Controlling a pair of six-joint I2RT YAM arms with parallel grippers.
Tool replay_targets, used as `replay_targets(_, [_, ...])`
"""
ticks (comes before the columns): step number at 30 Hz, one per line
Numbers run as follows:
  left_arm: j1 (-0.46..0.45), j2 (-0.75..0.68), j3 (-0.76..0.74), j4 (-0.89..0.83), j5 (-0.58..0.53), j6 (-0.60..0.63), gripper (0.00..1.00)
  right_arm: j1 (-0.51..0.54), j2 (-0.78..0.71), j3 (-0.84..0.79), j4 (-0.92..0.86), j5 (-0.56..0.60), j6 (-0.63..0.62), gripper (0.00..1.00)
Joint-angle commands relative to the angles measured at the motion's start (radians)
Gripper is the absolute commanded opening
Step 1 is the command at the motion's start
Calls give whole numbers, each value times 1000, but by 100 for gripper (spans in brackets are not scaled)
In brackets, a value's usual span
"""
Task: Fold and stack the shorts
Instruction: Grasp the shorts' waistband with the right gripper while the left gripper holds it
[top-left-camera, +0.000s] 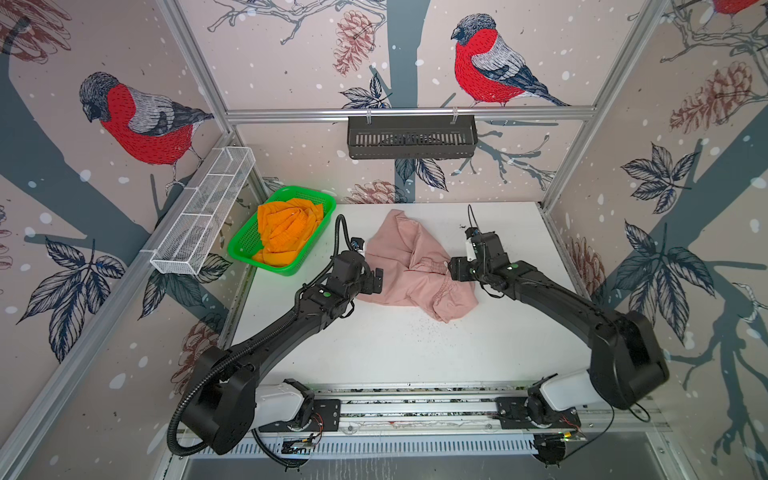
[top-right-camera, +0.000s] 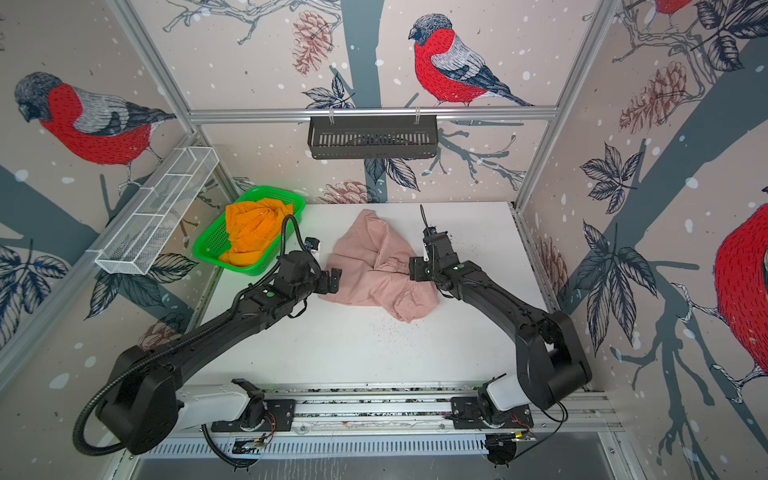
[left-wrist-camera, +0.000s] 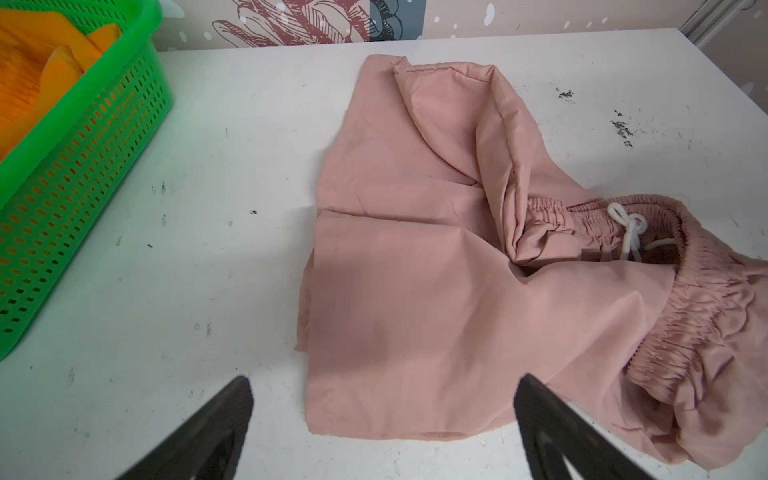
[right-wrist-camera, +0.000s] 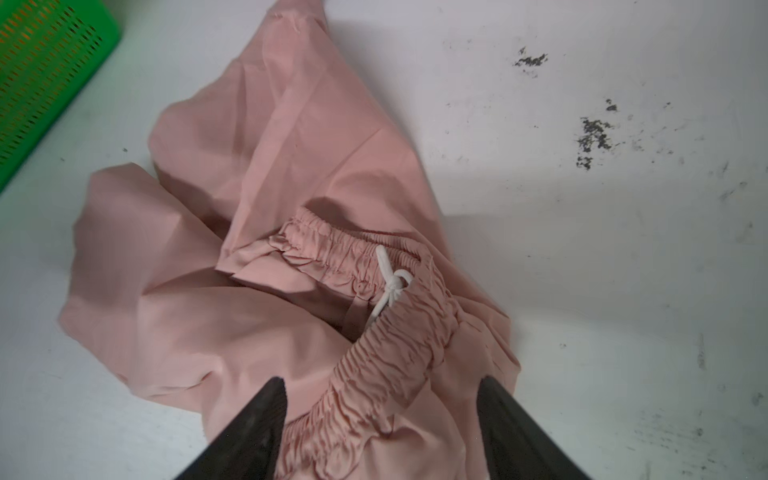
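The pink shorts (top-left-camera: 409, 270) lie crumpled mid-table (top-left-camera: 395, 353) between the arms, with the left gripper (left-wrist-camera: 382, 386) spread wide and empty at their left edge, the right gripper (right-wrist-camera: 380, 380) parted astride the waistband (right-wrist-camera: 390, 345) without pinching it, and the orange shorts (top-left-camera: 286, 232) bunched in the green basket (top-left-camera: 239, 249) at far left.

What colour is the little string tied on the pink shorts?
White. The drawstring on the pink shorts shows best in the right wrist view.
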Motion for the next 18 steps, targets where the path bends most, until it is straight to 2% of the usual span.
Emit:
replay_targets(1, [3,-13,-13,33,49,-36,98,6,81,10,31,20,-38,72])
replay_targets(3, [3,-22,-29,48,65,-44,98,2,139,30,41,-27,-45,55])
replay_targets(5, [4,-29,-38,57,123,-32,98,-8,165,52,52,-161,-51,19])
replay_targets(6, [3,-30,-41,57,148,-29,98,-7,163,61,60,-234,-57,6])
replay_targets(8, [4,-36,-41,49,165,-57,98,30,135,78,99,-367,-76,2])
replay_targets(13, [29,-121,-29,58,237,-55,98,160,65,122,225,-599,-136,2])
replay_targets(15, [41,-175,-34,62,200,-47,98,180,41,107,308,-640,-132,3])
replay_targets(18, [68,-242,-38,54,147,-44,98,174,13,75,393,-634,-128,8])
